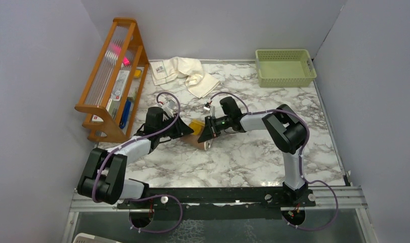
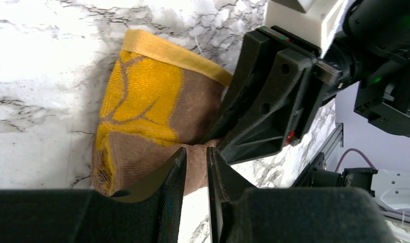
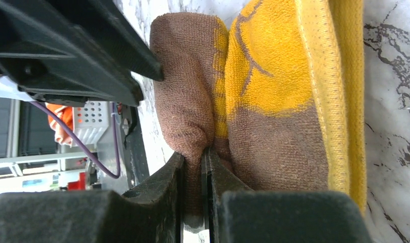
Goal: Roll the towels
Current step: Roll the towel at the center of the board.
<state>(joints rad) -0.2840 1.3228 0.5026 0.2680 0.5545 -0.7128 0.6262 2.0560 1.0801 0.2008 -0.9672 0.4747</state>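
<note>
Top view: the brown towel (image 1: 195, 126) lies bunched near the middle of the table (image 1: 243, 152), mustard-yellow reverse and edging turned up, brown face partly folded over it.

Your right pincer (image 3: 193, 177) comes in from the towel's 3 o'clock. Its fingers are pressed together on a puckered fold of the brown cloth.

Your left pincer (image 2: 195, 187) comes in from 9 o'clock. Its fingers stand nearly together with a narrow slit between them. Brown cloth shows in the slit, but you cannot tell whether it is nipped or only lies behind.

The two pincers nearly meet over the towel.

The cream towel (image 1: 185, 71) lies crumpled at the towel's 12 o'clock near the back wall, label patch (image 1: 160, 68) at its left end, well apart from both arms.

Green basket (image 1: 284, 51) at 2 o'clock, wooden rack (image 1: 103, 109) at 10 o'clock
</note>
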